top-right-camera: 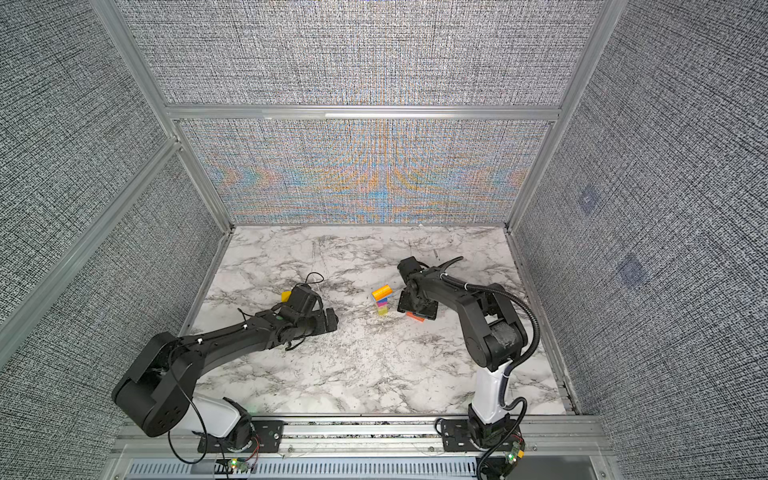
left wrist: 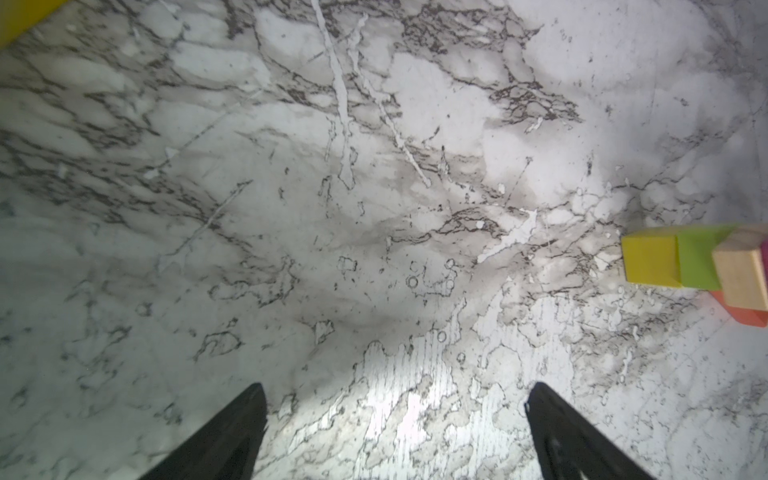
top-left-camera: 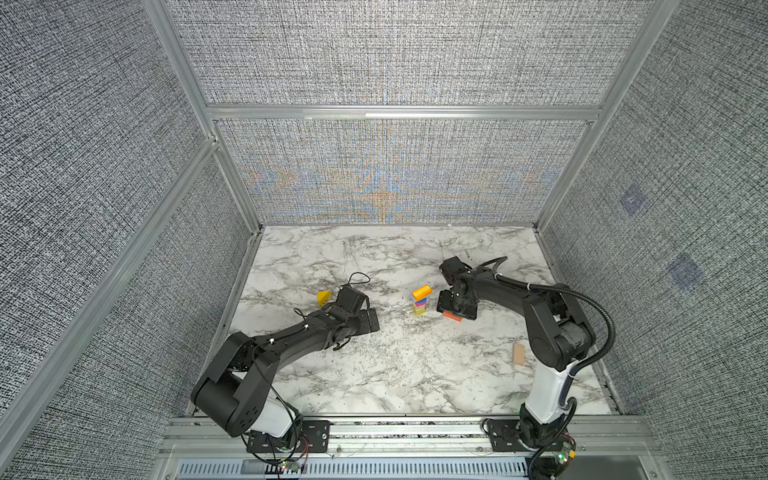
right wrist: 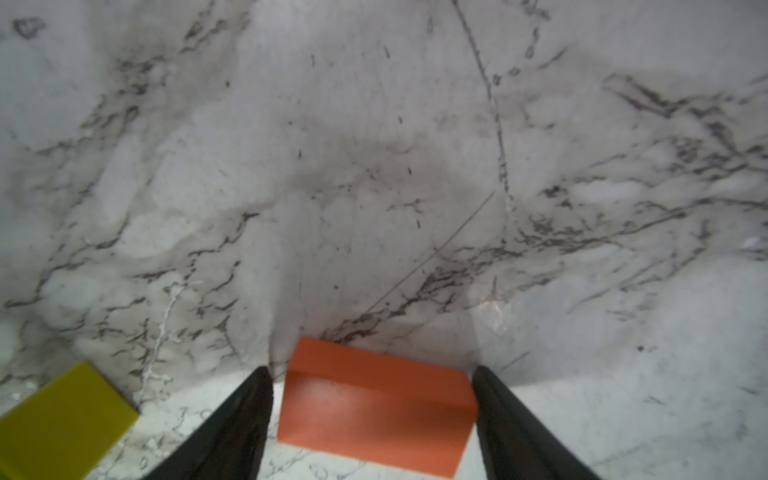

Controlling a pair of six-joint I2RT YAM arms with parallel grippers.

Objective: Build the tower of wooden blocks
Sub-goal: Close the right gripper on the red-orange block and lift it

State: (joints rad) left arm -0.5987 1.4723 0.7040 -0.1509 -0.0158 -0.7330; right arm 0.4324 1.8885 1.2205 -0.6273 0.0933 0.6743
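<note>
**Tower (top-left-camera: 420,306) stands; right pincer (top-left-camera: 456,311) straddles orange slab (top-left-camera: 453,318)**

Both top views: the tower (top-right-camera: 382,304) is one narrow column on the marble table (top-left-camera: 374,374). It has yellow and lime at the foot, magenta and blue above, and a yellow-orange block (top-left-camera: 422,292) lying askew on top. Just right of the tower, the right arm (top-left-camera: 498,291) rises from the near rail (top-left-camera: 415,428), folds at a high elbow and bends its wrist steeply down. The right pincer points at the table over the orange slab (top-right-camera: 414,317). Left of the tower, the left arm (top-left-camera: 291,336) slopes down from a high elbow, with the left pincer (top-left-camera: 372,321) aimed mostly down at bare marble, short of the tower. The yellow wedge (top-left-camera: 324,298) sits farther left of the tower, beyond that wrist. In a top view the plain plank (top-left-camera: 518,354) lies well to the right of the tower.

Left wrist view: the left pincer (left wrist: 397,386) has its fingers (left wrist: 232,432) wide apart over bare marble. The tower's foot shows at the frame edge: yellow cube (left wrist: 650,262), lime cube (left wrist: 698,262), then a plain-wood face (left wrist: 742,274).

Right wrist view: the right pincer (right wrist: 372,370) is apart, with one finger (right wrist: 237,424) on each side of the orange slab (right wrist: 374,411), which lies flat on the marble. A sliver of table shows between the slab and one finger; whether the other touches cannot be told. A yellow-green block face (right wrist: 62,419) fills a corner, and which layer of the tower it is cannot be told.
</note>
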